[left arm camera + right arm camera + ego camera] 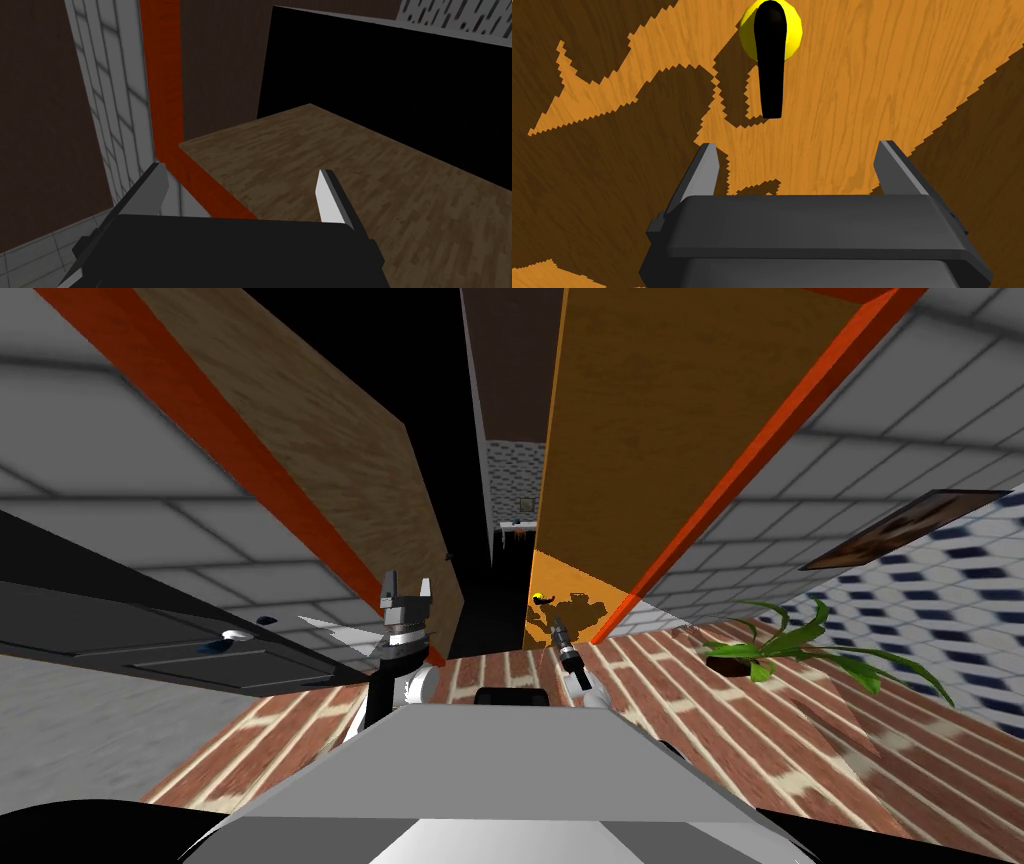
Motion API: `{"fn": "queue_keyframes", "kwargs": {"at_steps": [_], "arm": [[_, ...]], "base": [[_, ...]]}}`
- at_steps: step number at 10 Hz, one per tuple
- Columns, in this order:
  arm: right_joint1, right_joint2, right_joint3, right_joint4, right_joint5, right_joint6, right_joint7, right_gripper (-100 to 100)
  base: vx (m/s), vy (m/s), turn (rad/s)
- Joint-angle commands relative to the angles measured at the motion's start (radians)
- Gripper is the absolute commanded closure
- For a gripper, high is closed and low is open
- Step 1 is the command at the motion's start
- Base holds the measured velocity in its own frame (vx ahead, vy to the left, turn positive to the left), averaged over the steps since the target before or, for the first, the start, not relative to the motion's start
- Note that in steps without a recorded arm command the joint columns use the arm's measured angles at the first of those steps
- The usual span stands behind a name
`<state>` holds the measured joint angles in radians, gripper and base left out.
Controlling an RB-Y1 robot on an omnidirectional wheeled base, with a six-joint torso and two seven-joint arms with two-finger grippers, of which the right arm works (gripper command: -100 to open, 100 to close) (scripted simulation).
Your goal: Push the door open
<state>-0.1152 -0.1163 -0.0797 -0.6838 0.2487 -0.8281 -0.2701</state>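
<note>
the orange door (pixel 872 70) stands right of the black area (pixel 495 618), straight ahead of the right gripper (pixel 797 147), released and empty, with the door's black handle (pixel 772 75) just beyond the fingertips. the left gripper (pixel 241 169), also released, faces a darker wooden panel (pixel 350 165); the right arm is nearer.

Potted plant (pixel 742 660) on brick floor (pixel 650 698); framed picture (pixel 905 528) on wall.

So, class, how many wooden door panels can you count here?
2. A dark brown panel stands ahead of the left gripper; an orange panel with a black handle stands before the right gripper. More may be hidden beyond the black area.
</note>
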Motion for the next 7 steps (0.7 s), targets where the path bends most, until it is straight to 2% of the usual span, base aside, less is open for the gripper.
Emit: {"fn": "queue_keyframes", "kwargs": {"at_steps": [1, 3, 7], "arm": [[-0.01, -0.003, -0.001, 0.028, 0.004, -0.006, -0.01, -100], [-0.012, 0.0, -0.004, 0.031, -0.001, -0.008, -0.001, -100], [-0.017, 0.008, -0.01, 0.042, -0.011, -0.006, 0.014, -100]], "base": [[0.101, -0.017, 0.0], [0.098, -0.007, 0.015], [0.206, 0.012, 0.033]]}}
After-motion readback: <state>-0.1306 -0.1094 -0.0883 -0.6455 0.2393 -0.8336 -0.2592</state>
